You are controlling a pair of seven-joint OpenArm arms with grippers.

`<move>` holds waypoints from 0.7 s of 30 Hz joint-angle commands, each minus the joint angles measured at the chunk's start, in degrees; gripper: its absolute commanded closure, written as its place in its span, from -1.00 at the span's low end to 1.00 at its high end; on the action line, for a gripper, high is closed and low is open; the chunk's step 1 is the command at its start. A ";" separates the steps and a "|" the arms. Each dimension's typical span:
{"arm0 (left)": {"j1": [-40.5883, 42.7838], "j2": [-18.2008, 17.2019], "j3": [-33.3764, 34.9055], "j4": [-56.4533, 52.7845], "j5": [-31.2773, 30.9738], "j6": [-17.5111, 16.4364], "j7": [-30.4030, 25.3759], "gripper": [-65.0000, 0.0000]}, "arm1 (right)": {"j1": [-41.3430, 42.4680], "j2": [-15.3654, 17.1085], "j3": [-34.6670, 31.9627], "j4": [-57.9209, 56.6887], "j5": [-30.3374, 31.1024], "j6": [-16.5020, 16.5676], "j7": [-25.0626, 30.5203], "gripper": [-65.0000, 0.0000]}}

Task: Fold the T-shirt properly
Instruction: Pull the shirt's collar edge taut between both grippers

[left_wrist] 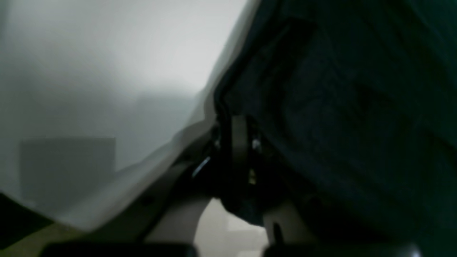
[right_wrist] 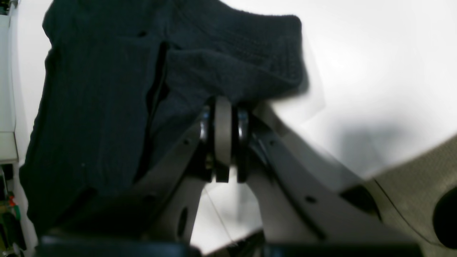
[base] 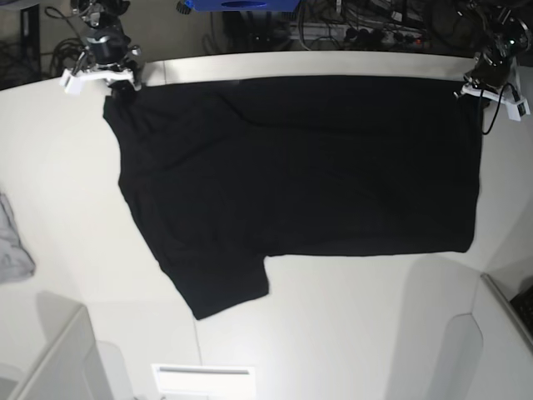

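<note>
A: Far left of the white table [base: 350, 333] lies a small grey cloth [base: 12, 246], well apart from the black T-shirt [base: 300, 167].

B: And the right gripper [base: 107, 77]?

A: At the T-shirt's far corner, jaws pinched together on a fold of cloth.

B: The T-shirt itself?

A: Far edge held up off the table, one sleeve jutting toward the near edge.

B: The left gripper [base: 491, 82]?

A: At the opposite far corner, clamped on the hem.

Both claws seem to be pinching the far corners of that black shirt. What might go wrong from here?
The right gripper holds only a small bite of the T-shirt, so the cloth might slip out. The left gripper also pinches right at an edge. One sleeve sticks out sideways and may bunch up if dragged across the table.
</note>
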 commanded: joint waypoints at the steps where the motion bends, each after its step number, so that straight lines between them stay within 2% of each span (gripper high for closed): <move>1: 0.63 -0.90 -0.36 2.05 -0.45 0.07 -0.87 1.00 | -0.65 0.44 0.41 1.28 0.05 0.97 1.40 1.00; 10: 5.02 -0.64 -0.80 3.72 -0.45 0.07 -1.04 1.00 | -3.29 0.53 0.41 3.39 0.05 0.97 1.40 1.00; 21: 5.99 -0.55 -0.80 3.81 -0.45 0.07 -0.95 1.00 | -4.60 0.44 0.41 3.39 -0.04 0.71 1.31 1.00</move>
